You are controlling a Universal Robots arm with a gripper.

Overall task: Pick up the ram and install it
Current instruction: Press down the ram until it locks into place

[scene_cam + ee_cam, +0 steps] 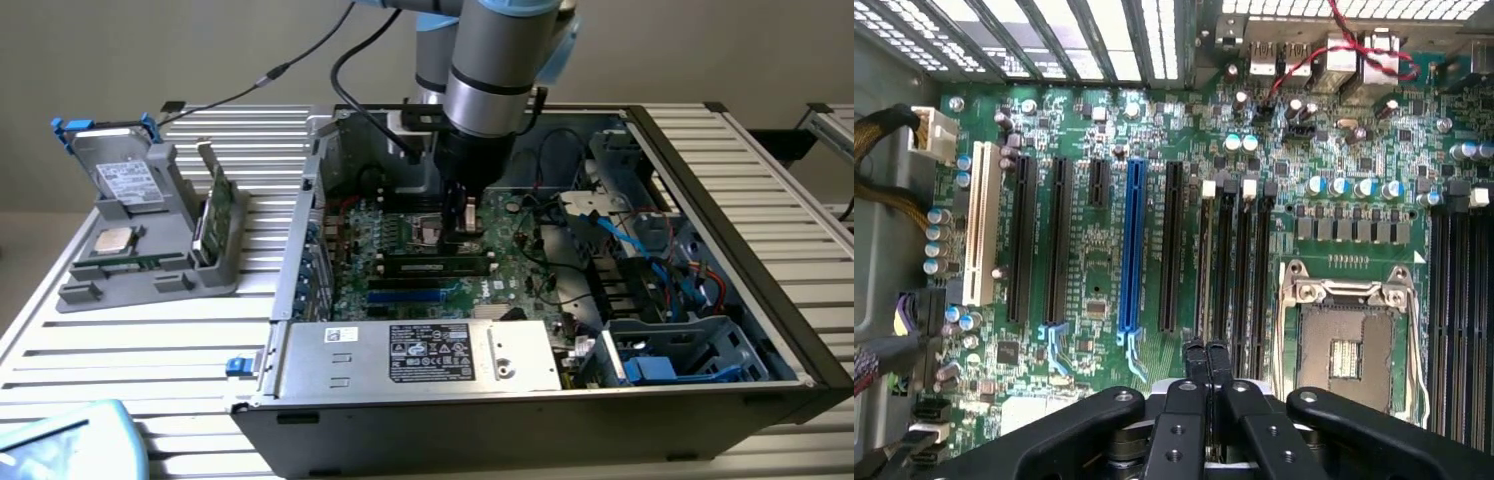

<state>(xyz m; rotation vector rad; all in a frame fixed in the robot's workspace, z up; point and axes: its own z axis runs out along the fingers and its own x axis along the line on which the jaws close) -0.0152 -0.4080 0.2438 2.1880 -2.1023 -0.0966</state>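
Note:
My gripper [467, 225] reaches down into the open computer case [747, 300]. It hangs over the motherboard [514, 250], at the end of the memory slots [434, 266] beside the bare processor socket [427, 232]. In the wrist view the gripper [1204, 352] is shut, its two black fingertips pressed together with nothing between them, right over the black memory slots [1234, 260]. I cannot place the ram for certain. A long dark strip runs along those slots, and a thin green strip [131, 263] lies in the front of the grey holder [147, 280].
On the exterior view's left, the holder also carries an upright green card [214, 210], a silver processor chip [114, 240] and a drive [127, 180]. The power supply [420, 355] fills the case's front. Cables [641, 250] and a drive cage [667, 355] crowd its right side.

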